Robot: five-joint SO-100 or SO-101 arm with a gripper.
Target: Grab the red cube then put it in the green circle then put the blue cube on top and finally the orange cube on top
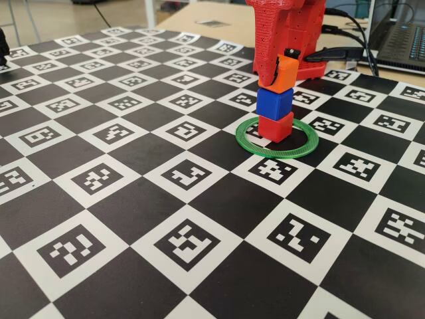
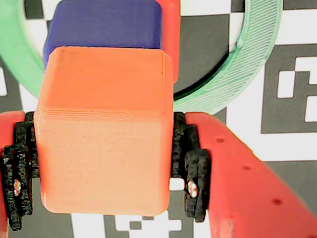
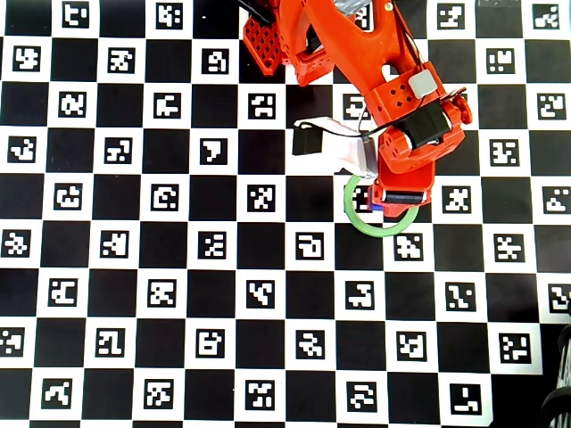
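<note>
The red 3D-printed two-finger end effector point(image 1: 282, 72) is clamped on the small bright orange plastic cube point(image 1: 286, 74), which sits at the top of a three-cube stack. In the wrist view the orange cube point(image 2: 104, 131) fills the middle of the picture, with a black ridged pad point(image 2: 190, 166) pressed against its right side and another against its left, each backed by a red finger.

In the fixed view the orange cube rests on, or just touches, the small deep blue plastic cube point(image 1: 274, 103); its base sits slightly offset to the right of the blue one. The blue cube stands on the small matte red plastic cube point(image 1: 275, 127), which sits on the tabletop point(image 1: 133, 219) inside the thin flat translucent green plastic ring point(image 1: 292, 151). The red cube stands roughly at the centre of the ring's opening.

In the wrist view the blue cube point(image 2: 106, 25) shows just beyond the orange one, a strip of the red cube point(image 2: 171, 34) appears at its right edge, and arcs of the green ring point(image 2: 247, 54) curve on both sides.

In the overhead view the arm covers the stack; only the lower part of the green ring point(image 3: 384, 227) shows below the end effector point(image 3: 399, 198). The tabletop is a black-and-white checkerboard of printed markers. A laptop point(image 1: 402, 40) and black cables point(image 1: 345, 50) lie at the far right edge in the fixed view.
</note>
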